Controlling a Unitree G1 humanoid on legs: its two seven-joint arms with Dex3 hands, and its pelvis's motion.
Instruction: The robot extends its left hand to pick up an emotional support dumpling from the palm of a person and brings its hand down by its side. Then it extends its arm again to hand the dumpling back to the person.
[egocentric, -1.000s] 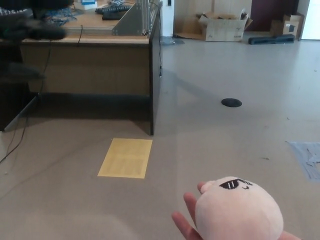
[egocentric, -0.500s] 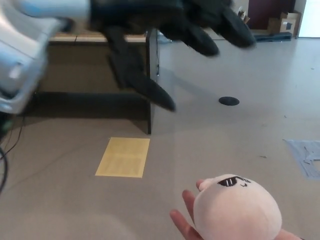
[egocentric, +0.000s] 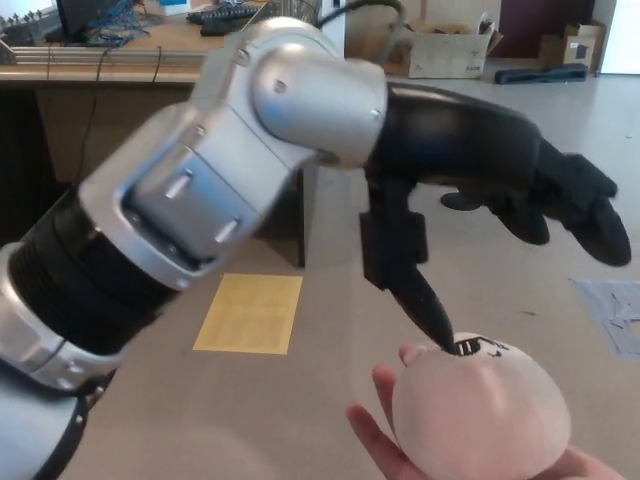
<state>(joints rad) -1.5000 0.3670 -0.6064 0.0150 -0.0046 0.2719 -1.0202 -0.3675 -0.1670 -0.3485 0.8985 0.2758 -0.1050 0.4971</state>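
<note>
A pale pink plush dumpling with a black sunglasses face rests on a person's open palm at the bottom right of the head view. My left arm reaches in from the left, and my left hand hovers directly above the dumpling. The hand is open, fingers spread: two thick fingers point to the right, and the thumb points down with its tip at the dumpling's top edge. Nothing is held. My right hand does not show.
A wooden desk with cables and keyboards stands at the back left. A yellow rectangle lies on the grey floor. A cardboard box sits at the far wall, and blue tape marks the floor at right.
My left arm has swung in from the upper left and come down over the dumpling; the thumb now reaches its top. The dumpling and the person's palm have stayed in place.
</note>
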